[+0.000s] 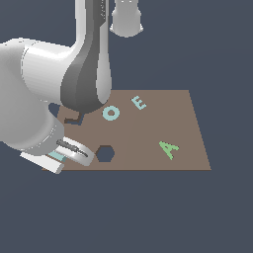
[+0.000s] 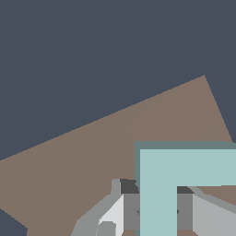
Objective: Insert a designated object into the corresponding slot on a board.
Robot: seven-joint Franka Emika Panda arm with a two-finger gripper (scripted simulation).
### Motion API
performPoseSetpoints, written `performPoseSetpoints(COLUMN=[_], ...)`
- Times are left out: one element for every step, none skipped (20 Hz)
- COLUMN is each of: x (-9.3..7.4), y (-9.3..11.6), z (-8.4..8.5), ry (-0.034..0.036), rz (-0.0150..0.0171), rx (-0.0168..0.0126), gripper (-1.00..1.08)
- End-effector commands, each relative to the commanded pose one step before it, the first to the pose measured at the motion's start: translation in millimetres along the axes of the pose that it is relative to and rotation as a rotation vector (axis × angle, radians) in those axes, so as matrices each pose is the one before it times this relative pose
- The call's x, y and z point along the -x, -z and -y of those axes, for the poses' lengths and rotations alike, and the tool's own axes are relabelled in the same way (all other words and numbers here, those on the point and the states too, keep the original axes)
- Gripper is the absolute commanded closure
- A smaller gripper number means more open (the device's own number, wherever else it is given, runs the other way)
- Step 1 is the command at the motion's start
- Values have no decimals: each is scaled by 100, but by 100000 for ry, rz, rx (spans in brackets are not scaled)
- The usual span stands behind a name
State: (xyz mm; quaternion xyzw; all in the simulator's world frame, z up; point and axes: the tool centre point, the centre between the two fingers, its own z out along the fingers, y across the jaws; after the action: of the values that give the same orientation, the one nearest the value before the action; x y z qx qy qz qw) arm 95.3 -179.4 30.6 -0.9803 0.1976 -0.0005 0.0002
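Pincer (image 1: 63, 154) down low at the near corner of the board (image 1: 163, 123) on the exterior view's left, and the L block (image 2: 173, 182) is seen pinched between its fingers (image 2: 108, 216). In the wrist view the light-teal piece fills the lower right of the frame close to the camera, with grey finger parts showing on either side of its upright stroke and brown board surface behind it. In the exterior view only a small sliver of teal (image 1: 58, 156) is caught between the white pads. Whether the block is touching the board cannot be told.

From the board's centre, the dark L-shaped slot (image 1: 74, 118) is found at about ten o'clock, partly hidden behind the arm's grey link. A dark hexagonal hole (image 1: 105, 153) is seen at about eight o'clock, just beside the pincer. The teal O ring (image 1: 110, 112) is placed near eleven o'clock, the teal E (image 1: 139, 103) at twelve, and a green A (image 1: 169, 148) at about four. The slot and the held block are seen apart, with bare board between them.
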Motion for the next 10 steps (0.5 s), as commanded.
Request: performPoseSetpoints(x=[7,-1,-7,-2,0,31,8,32,52,71], y=[-8,63,166,190,63,-235,1,6,4,4], z=[3,-1,-25,-4,-1,-6,-15,4,3,-7], ry=[6,0,-30,0,0,-9,0,69,109,138], rz=[21,0,30,0,0,116,0,-6,-1,0], rx=[-4,0,24,0,0,27,0,-1,0,0], gripper=[108,108,108,108,108,108,108,108,108,108])
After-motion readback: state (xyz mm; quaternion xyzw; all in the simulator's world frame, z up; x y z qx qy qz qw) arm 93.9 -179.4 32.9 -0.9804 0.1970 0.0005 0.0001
